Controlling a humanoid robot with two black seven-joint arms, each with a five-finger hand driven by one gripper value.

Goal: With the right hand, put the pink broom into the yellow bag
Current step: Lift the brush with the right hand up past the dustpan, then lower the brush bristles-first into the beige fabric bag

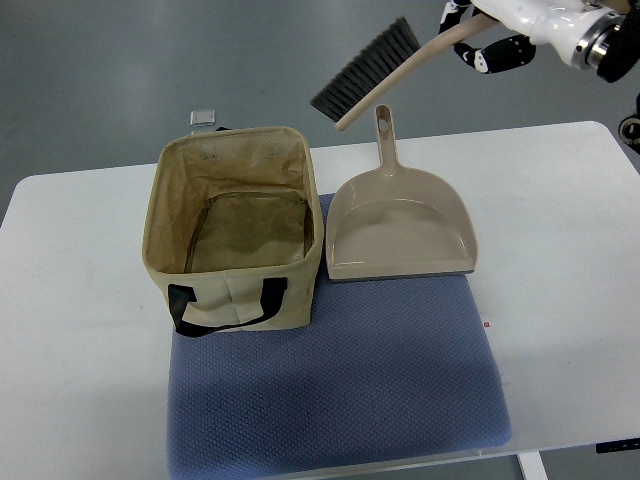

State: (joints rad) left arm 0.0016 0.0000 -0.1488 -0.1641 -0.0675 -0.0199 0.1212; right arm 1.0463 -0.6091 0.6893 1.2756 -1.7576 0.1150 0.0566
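I see my right hand point(492, 40) up in the far right corner, its arm coming in from the right edge, well beyond the back edge of the table point(560, 230). Its fingers point(500, 55) are curled round the handle of the broom point(385, 72), gripping it near the handle's end. The broom looks pale beige-pink to me, with dark grey bristles. It hangs tilted in the air, bristle end down and to the left, handle rising toward the hand. It touches nothing but the hand.

Taking the bag point(235, 230) as my landmark: the broom is behind it and to its right, high above the table, its bristle end just past the bag's far right corner. The bag stands upright and open, a tan-yellow cloth box with a black strap on its near face, and nothing shows inside it. It sits on the far left part of a blue mat point(340, 390). Just right of the bag lies a beige dustpan point(402, 225), flat on the mat's far edge, handle pointing away from me, right under the broom's bristle end. Behind the bag, a small grey square thing point(203, 117) lies on the floor.

My left arm does not show.
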